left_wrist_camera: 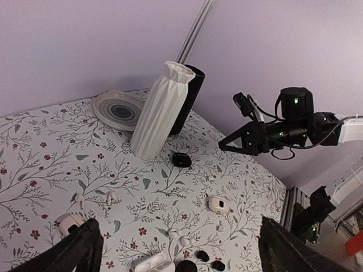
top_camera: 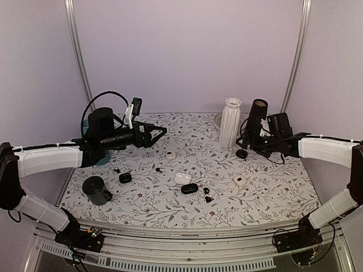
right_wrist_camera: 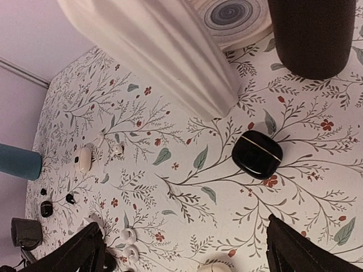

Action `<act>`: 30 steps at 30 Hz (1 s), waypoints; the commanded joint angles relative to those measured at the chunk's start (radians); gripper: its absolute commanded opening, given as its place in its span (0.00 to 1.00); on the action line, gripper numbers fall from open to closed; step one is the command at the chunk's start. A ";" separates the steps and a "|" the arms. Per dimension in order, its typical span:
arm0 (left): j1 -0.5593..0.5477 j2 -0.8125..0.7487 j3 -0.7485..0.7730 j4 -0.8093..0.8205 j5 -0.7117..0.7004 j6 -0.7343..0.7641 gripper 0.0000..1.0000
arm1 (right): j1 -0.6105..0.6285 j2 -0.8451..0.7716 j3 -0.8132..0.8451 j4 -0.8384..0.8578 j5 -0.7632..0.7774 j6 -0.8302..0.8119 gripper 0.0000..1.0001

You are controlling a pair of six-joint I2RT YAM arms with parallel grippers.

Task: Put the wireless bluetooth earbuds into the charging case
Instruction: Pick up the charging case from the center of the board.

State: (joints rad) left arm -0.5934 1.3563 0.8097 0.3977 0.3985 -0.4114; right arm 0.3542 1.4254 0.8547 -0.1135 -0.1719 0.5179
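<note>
Two black earbuds (top_camera: 206,190) (left_wrist_camera: 202,255) lie mid-table beside a closed black case (top_camera: 189,188) and an open white case (top_camera: 182,178) (left_wrist_camera: 152,263). Two smaller black buds (top_camera: 116,170) (right_wrist_camera: 70,198) lie further left near another black case (top_camera: 125,178) (right_wrist_camera: 46,209). A third closed black case (top_camera: 241,153) (left_wrist_camera: 181,160) (right_wrist_camera: 257,154) sits by the vase. My left gripper (top_camera: 153,134) (left_wrist_camera: 178,226) hangs open above the table's back left, holding nothing. Just above the third black case my right gripper (top_camera: 249,141) (right_wrist_camera: 184,226) is open and empty too.
A white ribbed vase (top_camera: 229,122) (right_wrist_camera: 164,51), a black cylinder (top_camera: 258,110) and a plate (left_wrist_camera: 117,109) stand at the back right. Small white cases (top_camera: 170,153) (top_camera: 239,181) and white buds (right_wrist_camera: 129,236) are scattered about. A teal cup (top_camera: 102,156) and a dark cup (top_camera: 96,190) are at the left.
</note>
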 commanded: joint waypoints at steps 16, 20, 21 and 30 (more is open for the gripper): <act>-0.003 0.029 -0.019 0.032 -0.045 -0.047 0.96 | 0.382 0.060 0.014 -0.087 0.144 0.080 0.92; -0.003 0.030 -0.020 0.028 -0.045 -0.051 0.96 | 0.433 0.104 0.018 -0.098 0.157 0.083 0.88; -0.003 0.029 -0.022 0.029 -0.046 -0.053 0.96 | 0.439 0.115 0.019 -0.097 0.155 0.083 0.86; -0.003 0.029 -0.030 0.016 -0.065 -0.065 0.96 | 0.546 0.233 0.109 -0.120 0.163 0.044 0.70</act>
State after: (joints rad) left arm -0.5934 1.3815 0.8009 0.4061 0.3504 -0.4656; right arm 0.8494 1.6009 0.8913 -0.2237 -0.0284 0.5854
